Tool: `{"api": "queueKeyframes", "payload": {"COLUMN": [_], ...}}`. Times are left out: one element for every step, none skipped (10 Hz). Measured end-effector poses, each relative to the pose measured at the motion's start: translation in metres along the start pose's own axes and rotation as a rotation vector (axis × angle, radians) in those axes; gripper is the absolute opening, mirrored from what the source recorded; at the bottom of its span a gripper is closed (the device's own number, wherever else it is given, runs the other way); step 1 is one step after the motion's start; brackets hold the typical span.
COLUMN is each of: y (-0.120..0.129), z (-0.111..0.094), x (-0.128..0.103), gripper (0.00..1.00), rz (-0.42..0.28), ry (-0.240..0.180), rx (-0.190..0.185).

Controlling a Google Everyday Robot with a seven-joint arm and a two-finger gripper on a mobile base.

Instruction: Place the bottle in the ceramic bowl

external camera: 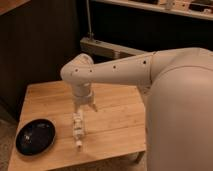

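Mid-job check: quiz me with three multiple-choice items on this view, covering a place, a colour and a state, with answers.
1. The gripper is:
A. over the left edge
B. right by the bottle's far end
C. up by the shelf
2. The ceramic bowl is:
A. black
B. white
C. red
3. The bottle is:
A. in the bowl
B. on the floor
C. outside the bowl, to its right

Answers: B, it hangs just behind the bottle; A, it is glossy black; C, bare wood separates them.
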Motion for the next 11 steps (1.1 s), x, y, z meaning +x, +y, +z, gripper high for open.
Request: {"api": "queueKeyframes", "payload": {"y": [0.000,0.000,0.000,0.000,0.000,0.000,0.000,0.000,-0.002,-0.013,-0.021], "z": [0.000,0.000,0.000,0.000,0.000,0.000,0.000,0.000,0.002,0.012,0.024], "x": [0.000,0.000,0.000,0.000,0.000,0.000,0.000,0.000,-0.001,-0.005,-0.008], "gripper": [0.65,0.65,0.65,0.65,0.65,0.65,0.65,0.65,0.65,0.65,0.65], "rz": [0.000,0.000,0.000,0.000,0.000,0.000,0.000,0.001,0.001,0.013,0.022], "ry": [0.000,0.000,0.000,0.000,0.000,0.000,0.000,0.001,0.003,0.011,0.017], "rx": [0.000,0.000,0.000,0.000,0.000,0.000,0.000,-0.007,-0.037,-0.092,-0.126]}}
